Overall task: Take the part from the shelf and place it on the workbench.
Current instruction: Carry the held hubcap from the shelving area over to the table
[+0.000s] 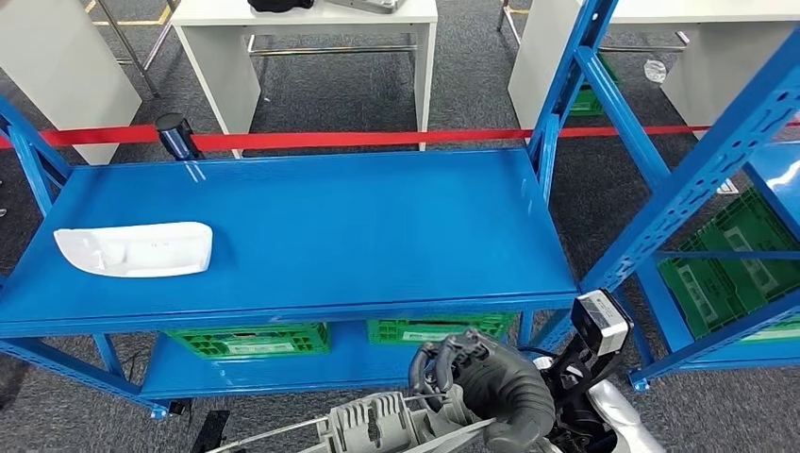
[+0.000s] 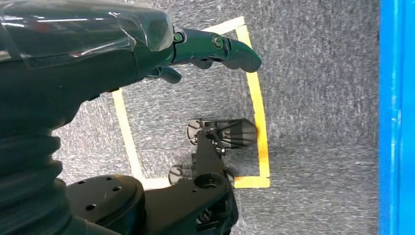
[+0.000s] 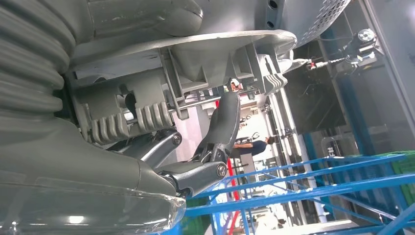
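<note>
My right hand [image 1: 486, 382] is low at the front of the head view and grips a grey ribbed plastic part [image 1: 377, 422], held below the shelf's front edge. In the right wrist view the same grey part [image 3: 195, 63] lies across the hand, with dark fingers [image 3: 222, 122] curled around its edge. A white moulded part [image 1: 137, 250] lies on the left of the blue shelf top [image 1: 358, 226]. My left hand [image 2: 122, 54] hangs over the carpet, its fingers [image 2: 225, 49] holding nothing.
Green crates [image 1: 250, 340] sit on the lower shelf level, and another [image 1: 731, 264] in the blue rack on the right. A red barrier tape [image 1: 377, 139] runs behind the shelf. White tables [image 1: 302, 19] stand beyond it. Yellow tape [image 2: 257, 103] marks the floor.
</note>
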